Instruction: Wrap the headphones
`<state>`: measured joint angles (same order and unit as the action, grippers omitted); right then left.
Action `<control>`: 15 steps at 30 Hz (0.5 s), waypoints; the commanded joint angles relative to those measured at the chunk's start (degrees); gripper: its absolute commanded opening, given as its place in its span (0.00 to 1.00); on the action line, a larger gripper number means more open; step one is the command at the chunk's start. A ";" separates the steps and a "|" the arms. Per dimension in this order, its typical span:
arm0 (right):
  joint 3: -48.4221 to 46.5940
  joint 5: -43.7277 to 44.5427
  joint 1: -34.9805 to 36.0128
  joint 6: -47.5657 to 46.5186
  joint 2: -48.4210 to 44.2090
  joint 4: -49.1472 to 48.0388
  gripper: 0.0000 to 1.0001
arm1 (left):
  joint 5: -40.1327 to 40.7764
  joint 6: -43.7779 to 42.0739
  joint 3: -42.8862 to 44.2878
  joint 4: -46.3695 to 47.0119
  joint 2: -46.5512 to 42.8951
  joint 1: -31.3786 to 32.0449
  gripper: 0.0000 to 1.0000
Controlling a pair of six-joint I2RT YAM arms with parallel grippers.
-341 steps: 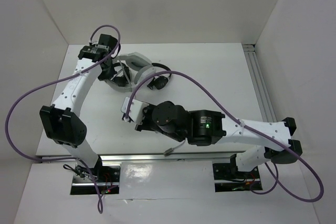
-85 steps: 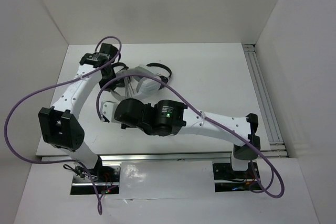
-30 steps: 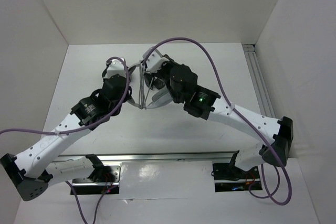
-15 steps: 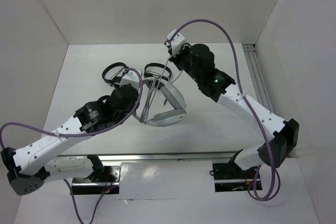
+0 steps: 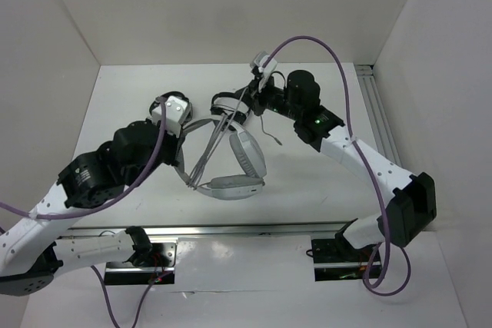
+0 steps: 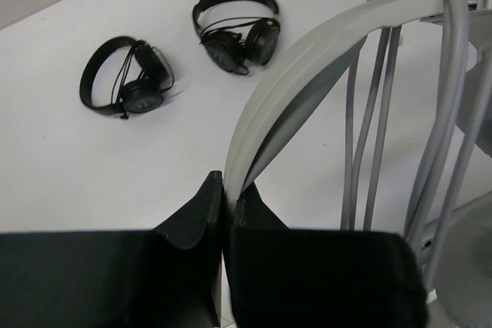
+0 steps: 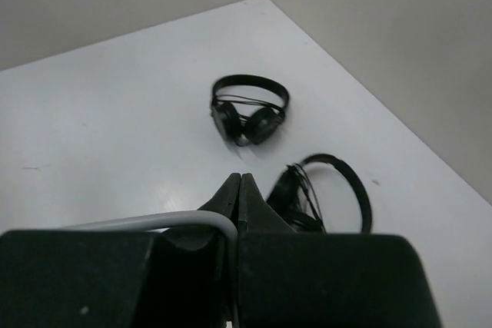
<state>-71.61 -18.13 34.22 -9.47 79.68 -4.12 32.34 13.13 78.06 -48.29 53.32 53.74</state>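
Note:
The light grey headphones (image 5: 247, 153) hang tilted above the table's middle, with several turns of their thin grey cable (image 5: 214, 140) running across the band. My left gripper (image 5: 184, 130) is shut on the wide headband (image 6: 307, 59), its fingertips (image 6: 201, 209) pinching the band's edge. Cable strands (image 6: 369, 128) hang beside the band. My right gripper (image 5: 252, 96) is behind the headphones, shut on the cable (image 7: 154, 223), which curves into its closed jaws. The cable's loose end (image 5: 270, 134) dangles below it.
Two small black on-ear headphones lie on the table at the back, seen in the left wrist view (image 6: 127, 78) (image 6: 234, 28) and the right wrist view (image 7: 247, 109) (image 7: 327, 190). Both show from above (image 5: 223, 102). White walls enclose the table; a rail (image 5: 380, 120) runs along the right.
The left arm has risen and turned, tilting the headphones toward the near edge. The right gripper has moved well back, still holding the cable stretched from behind.

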 commanded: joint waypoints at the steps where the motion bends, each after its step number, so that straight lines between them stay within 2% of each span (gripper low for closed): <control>1: -1.86 -4.62 -3.19 6.74 4.42 -9.77 0.00 | -17.46 -4.86 4.90 1.61 -4.80 0.93 0.00; 3: -2.39 -5.95 -2.49 7.53 7.41 -9.77 0.00 | -19.85 -4.86 7.27 2.15 -4.80 0.93 0.00; 5: -0.91 -7.35 -1.97 10.08 8.03 -12.39 0.00 | -17.06 -3.29 9.38 1.45 -2.79 0.93 0.00; 6: 0.24 -8.32 -1.96 10.96 8.04 -15.54 0.00 | -13.04 -3.28 10.87 1.45 -2.78 0.93 0.00; 9: 6.38 -11.39 -1.35 15.53 7.51 -22.56 0.04 | -7.83 -0.64 12.90 3.37 -2.08 0.93 0.00; 12: 9.73 -15.52 0.14 20.62 7.51 -28.82 0.11 | -7.29 0.49 14.74 7.50 -1.55 0.93 0.00; 15: 12.29 -15.53 2.60 23.45 9.78 -36.65 0.16 | -8.33 1.82 17.02 8.92 0.90 0.93 0.00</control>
<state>-60.80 -34.79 35.48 8.40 86.74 -30.85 28.58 10.83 89.32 -51.64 54.72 53.80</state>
